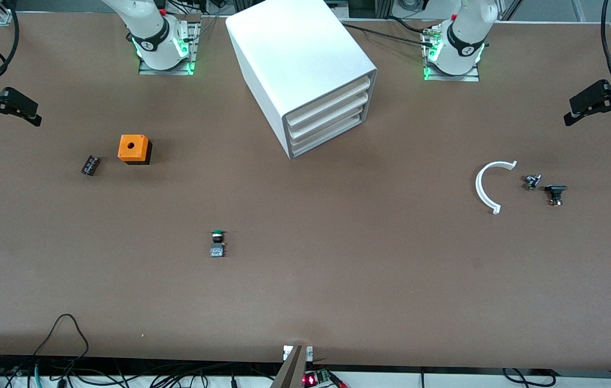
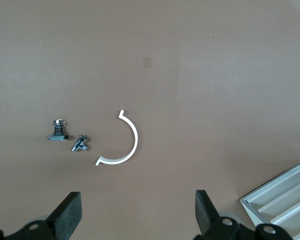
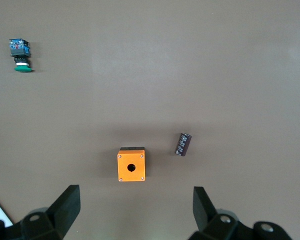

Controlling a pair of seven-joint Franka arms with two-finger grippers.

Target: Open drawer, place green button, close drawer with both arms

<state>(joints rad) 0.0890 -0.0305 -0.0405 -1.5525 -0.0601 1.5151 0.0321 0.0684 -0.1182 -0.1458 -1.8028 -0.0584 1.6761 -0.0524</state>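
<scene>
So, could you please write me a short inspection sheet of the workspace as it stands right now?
Surface: brown table, bare between the scattered parts.
Job's things: cabinet mid-table near the bases; lowest drawer shut. Green-capped button lies on the table, nearer the front camera than the cabinet.
Clutter: orange cube and dark cylinder toward the right arm's end; white curved piece, small metal part and black-capped switch toward the left arm's end.
Grippers: left gripper open over the curved piece; right gripper open over the cube; both wait.
Cables: black cable loop at the table's front edge.
Surroundings: metal frame beyond the far edge; cables and a metal post at the front.
</scene>
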